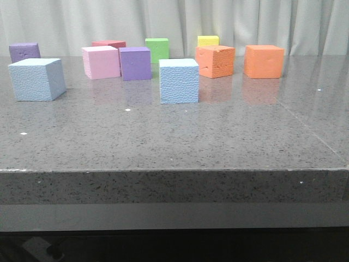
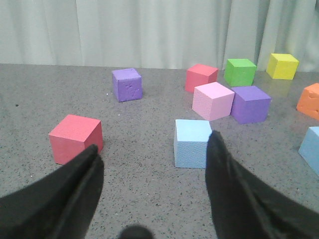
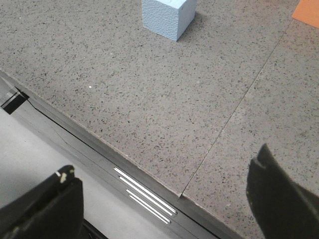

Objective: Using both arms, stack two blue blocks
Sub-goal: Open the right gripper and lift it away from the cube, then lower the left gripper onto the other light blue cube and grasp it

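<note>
Two pale blue blocks stand apart on the grey table, one at the left (image 1: pixel 37 79) and one in the middle (image 1: pixel 179 81). Neither gripper shows in the front view. In the left wrist view my left gripper (image 2: pixel 153 143) is open and empty above the table. The left blue block (image 2: pixel 192 143) sits just ahead of it, close to one finger (image 2: pixel 234 189), and the other blue block (image 2: pixel 311 149) is at the picture's edge. In the right wrist view my right gripper (image 3: pixel 164 162) is open and empty over the table's front edge (image 3: pixel 149 194). The middle blue block (image 3: pixel 167 17) is well ahead of it.
Other cubes stand behind the blue ones: pink (image 1: pixel 101 62), two purple (image 1: pixel 135 63) (image 1: pixel 24 52), red (image 1: pixel 109 44), green (image 1: pixel 157 49), yellow (image 1: pixel 208 40) and two orange (image 1: pixel 215 61) (image 1: pixel 264 61). Another red cube (image 2: pixel 75 138) lies by my left gripper. A curtain closes the back.
</note>
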Available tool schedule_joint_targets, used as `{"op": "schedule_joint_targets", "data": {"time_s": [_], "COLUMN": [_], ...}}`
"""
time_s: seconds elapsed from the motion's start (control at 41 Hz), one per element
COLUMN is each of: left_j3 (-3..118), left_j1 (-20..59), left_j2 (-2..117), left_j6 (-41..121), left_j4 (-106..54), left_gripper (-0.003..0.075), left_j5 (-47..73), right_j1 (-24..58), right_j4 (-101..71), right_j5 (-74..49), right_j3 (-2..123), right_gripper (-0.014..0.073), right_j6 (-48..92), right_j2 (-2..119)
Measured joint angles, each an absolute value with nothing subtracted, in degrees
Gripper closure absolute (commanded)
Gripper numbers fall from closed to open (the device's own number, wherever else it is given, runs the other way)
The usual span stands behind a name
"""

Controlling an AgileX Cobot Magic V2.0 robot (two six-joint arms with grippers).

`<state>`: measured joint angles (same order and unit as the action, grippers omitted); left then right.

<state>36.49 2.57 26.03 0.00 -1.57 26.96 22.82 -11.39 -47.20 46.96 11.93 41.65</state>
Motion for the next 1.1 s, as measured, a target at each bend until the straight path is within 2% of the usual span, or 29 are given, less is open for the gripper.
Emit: {"op": "schedule_joint_targets", "data": {"time_s": [0.098,0.415,0.83,1.099], "left_j3": [40.58,57.79,84.42,94.16], "left_j1": [4.03,14.21,14.21,13.69], "left_j2": [30.49,53.07,88.49,102.68], "left_j6": [0.41,0.9,-1.68,-4.13], "left_j4": [-0.73,5.21,5.81,5.81], "left_gripper": [0.0118,0.0118,0.0118,0.0118], "left_j5": [29.69,37.46,48.73,53.74], "right_j1": [22.82,22.82,22.82,22.82], "right_j4": [-11.39,-11.44,-11.44,-11.44], "right_j5": [-47.3,-47.3,-47.3,-47.3], "right_j3": [46.96,46.96,46.96,46.96], "right_gripper": [-0.0071,-0.0071,-0.0071,-0.0071], "right_j6": [11.93,11.93,11.93,11.93], "right_j2": [41.65,41.65,41.65,41.65]}}
